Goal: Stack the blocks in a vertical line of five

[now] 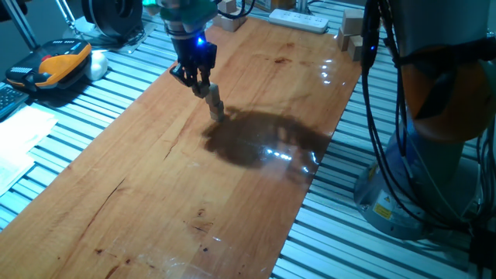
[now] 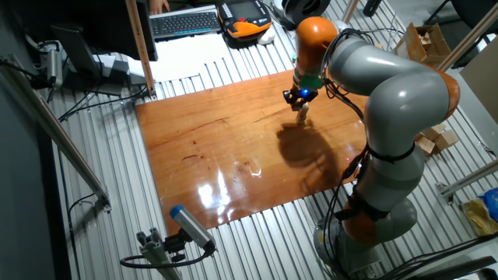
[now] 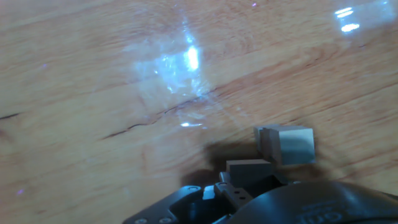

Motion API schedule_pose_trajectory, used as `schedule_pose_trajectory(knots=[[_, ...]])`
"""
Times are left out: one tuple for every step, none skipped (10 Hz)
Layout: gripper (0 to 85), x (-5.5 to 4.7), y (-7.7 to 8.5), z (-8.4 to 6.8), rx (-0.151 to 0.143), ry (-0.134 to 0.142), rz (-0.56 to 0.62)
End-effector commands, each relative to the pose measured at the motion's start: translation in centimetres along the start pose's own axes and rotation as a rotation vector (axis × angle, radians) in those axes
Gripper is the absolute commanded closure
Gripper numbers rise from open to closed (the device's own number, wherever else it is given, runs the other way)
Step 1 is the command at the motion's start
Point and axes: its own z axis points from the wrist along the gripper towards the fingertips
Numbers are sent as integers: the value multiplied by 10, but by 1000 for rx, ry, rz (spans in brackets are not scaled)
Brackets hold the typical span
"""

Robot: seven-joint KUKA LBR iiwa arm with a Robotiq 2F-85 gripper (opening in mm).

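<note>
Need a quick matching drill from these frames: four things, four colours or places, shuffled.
Things:
1. stack of blocks
2. gripper
3. power strip
4. handheld pendant

Descriptions:
A. white, at the far edge of the tabletop
B. orange and black, off the wooden board on the slatted surface
C. light tan, standing on the wooden board right under the fingers
D. black with a blue light, directly above the stack

Pairs: 1-C, 2-D, 3-A, 4-B

blocks (image 1: 215,105) | tan wood cubes | stacked, leaning column | on tabletop
</note>
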Motion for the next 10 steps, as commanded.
schedule_pose_trajectory(knots=[[850,-1,-4,0,4,-5,-12],[850,-3,-10,0,4,-7,-24],[850,-3,-18,2,-7,-9,-39],[850,-2,-23,4,9,-27,-49],[850,-2,-27,5,6,-28,-57],[850,-1,-31,3,6,-28,-65],[850,-1,-34,0,6,-28,-66],[850,0,-38,-3,11,-32,-69],[850,-1,-39,-3,14,-35,-71],[850,-2,-39,-2,18,-38,-70]])
